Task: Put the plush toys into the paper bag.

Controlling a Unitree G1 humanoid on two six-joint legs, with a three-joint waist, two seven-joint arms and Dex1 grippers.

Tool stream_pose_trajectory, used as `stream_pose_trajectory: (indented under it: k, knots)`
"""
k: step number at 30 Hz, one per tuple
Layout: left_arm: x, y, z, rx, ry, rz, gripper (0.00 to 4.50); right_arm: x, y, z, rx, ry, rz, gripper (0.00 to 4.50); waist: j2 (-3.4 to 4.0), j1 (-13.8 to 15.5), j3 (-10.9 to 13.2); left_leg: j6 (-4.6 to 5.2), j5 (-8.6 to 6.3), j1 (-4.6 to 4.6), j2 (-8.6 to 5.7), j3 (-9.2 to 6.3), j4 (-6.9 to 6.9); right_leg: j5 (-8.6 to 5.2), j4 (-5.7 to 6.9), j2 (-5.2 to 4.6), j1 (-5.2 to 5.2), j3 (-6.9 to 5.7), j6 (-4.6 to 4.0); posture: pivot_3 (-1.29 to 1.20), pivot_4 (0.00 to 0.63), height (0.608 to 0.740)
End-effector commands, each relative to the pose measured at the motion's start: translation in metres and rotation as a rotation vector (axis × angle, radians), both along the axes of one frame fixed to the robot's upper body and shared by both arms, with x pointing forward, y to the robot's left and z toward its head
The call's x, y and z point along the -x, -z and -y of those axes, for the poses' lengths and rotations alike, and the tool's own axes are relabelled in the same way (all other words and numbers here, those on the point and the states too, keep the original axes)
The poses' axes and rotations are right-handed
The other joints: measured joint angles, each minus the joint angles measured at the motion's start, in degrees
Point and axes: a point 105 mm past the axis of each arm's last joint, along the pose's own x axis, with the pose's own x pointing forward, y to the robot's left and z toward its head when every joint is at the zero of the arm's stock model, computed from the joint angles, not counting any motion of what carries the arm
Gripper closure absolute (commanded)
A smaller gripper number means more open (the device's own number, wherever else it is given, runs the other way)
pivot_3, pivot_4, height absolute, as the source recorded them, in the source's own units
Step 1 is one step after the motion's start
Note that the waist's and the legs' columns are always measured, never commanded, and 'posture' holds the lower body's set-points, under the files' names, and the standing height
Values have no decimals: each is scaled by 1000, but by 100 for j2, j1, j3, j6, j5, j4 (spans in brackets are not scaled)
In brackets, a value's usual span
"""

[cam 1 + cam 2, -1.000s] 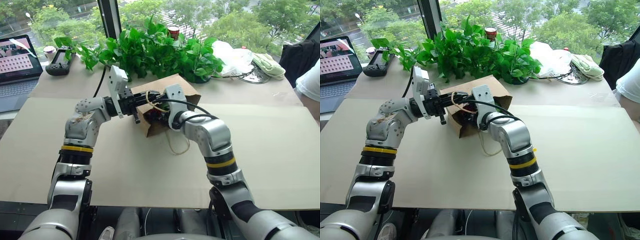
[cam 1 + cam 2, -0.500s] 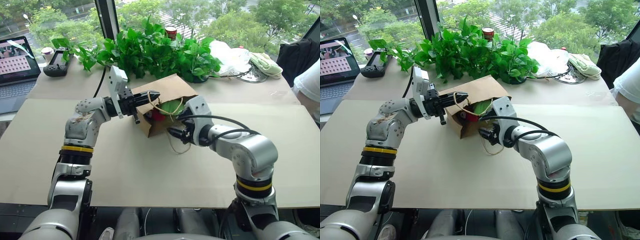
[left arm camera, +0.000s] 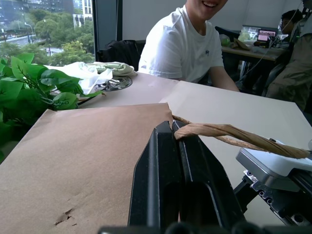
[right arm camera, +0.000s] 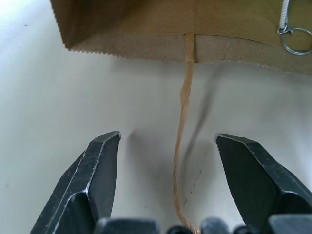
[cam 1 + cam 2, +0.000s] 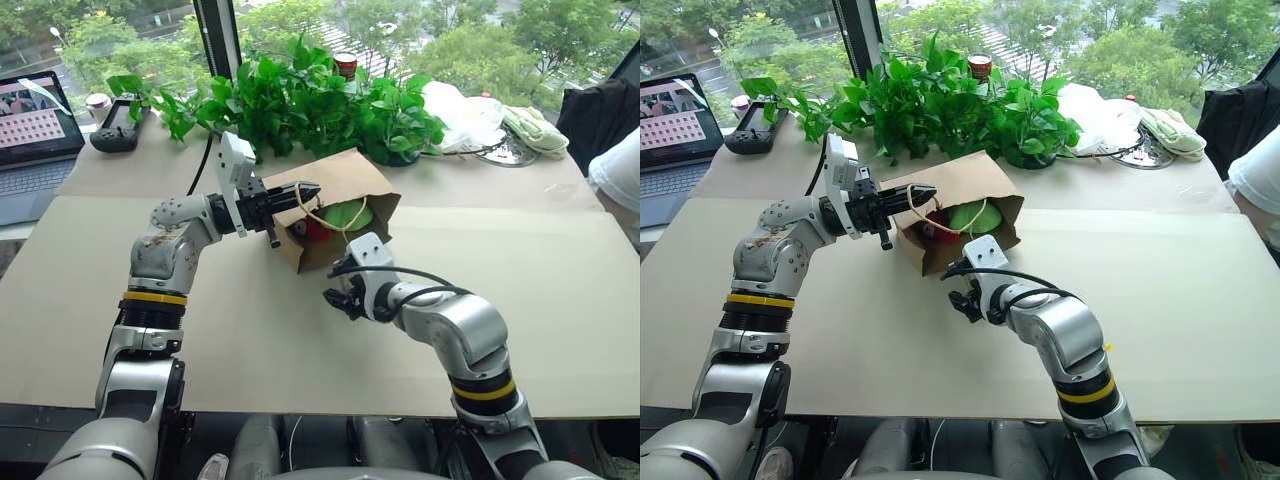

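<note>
Beige and smooth, the table [image 5: 560, 330] is seen carrying the paper bag [image 5: 335, 180], a creased brown kraft shape laid on its side, mouth turned toward the robot. Behind the bag, leafy green plants [image 5: 300, 100] are ranged. Inside the bag's mouth, the fuzzy green plush toy [image 5: 343, 214] is lodged beside the red plush toy [image 5: 317, 229]. The left end effector [image 5: 300, 192] is held level at the bag's upper edge, clamped on a twisted paper cord handle [image 3: 234, 134]. The right end effector [image 4: 165, 170], fingers spread and empty, is angled down just before the bag, straddling the lower handle [image 4: 183, 122].
</note>
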Motion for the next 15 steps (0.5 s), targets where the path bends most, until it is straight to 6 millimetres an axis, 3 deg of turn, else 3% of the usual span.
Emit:
stream_pose_trajectory:
  k: [1, 7, 12, 15]
  knots:
    - [1, -14, 3, 3, 11, 52, 4500, 0, -5, -4, -30, -18, 37, 2332, 0, 1, 0, 0, 0, 0, 0, 0, 0, 0, 0, 0, 0, 0, 0, 0, 150, 740]
    - [1, -14, 2, 2, 11, 52, 4500, 0, -1, -5, -41, -13, 23, 4452, 0, 8, 0, 0, 0, 0, 0, 0, 0, 0, 0, 0, 1, 0, 0, 0, 150, 740]
    - [1, -14, 2, 3, 13, 52, 4500, -6, -7, -1, -59, 15, 60, 4484, 0, 7, 0, 0, 0, 0, 0, -1, 0, 0, 0, 0, 1, 0, 0, 0, 150, 740]
    - [1, -15, 3, 16, 12, 50, 4500, -13, -29, 8, -74, 32, 152, 4484, 0, 11, 0, 0, 0, 0, 0, -1, 0, 0, 0, 0, 1, 0, 0, 0, 150, 740]
